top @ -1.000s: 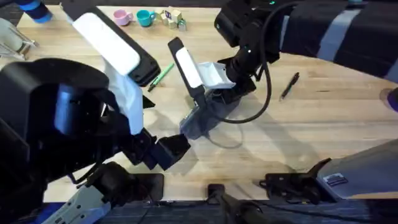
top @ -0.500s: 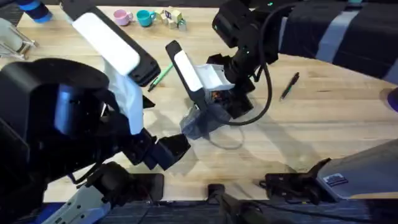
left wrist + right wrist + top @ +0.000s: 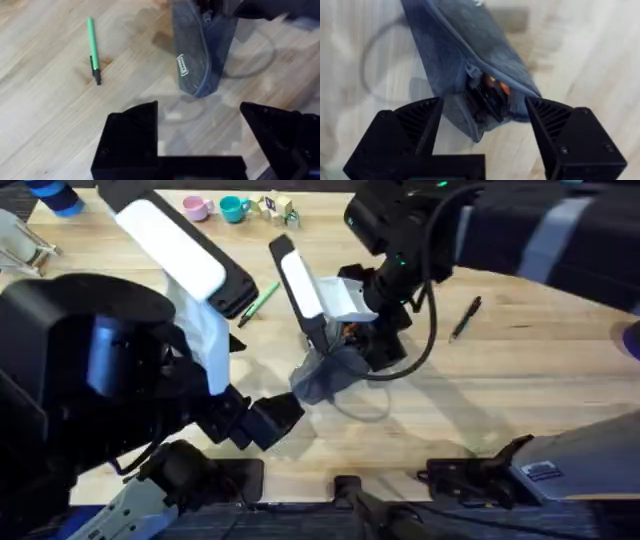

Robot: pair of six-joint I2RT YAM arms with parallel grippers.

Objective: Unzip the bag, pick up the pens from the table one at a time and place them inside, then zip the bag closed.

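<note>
Gaping over bag [image 3: 470,65] — right fingers [image 3: 410,135] empty; left fingers [image 3: 132,135] spread, green pen [image 3: 93,50] near.

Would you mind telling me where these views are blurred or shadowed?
Overhead: the left arm looms large, dark and soft under the camera; the table beyond is sharper. Right wrist: the bag and wood are soft. Left wrist: the green pen is crisp, and the bag's soft shadow lies beside it.
</note>
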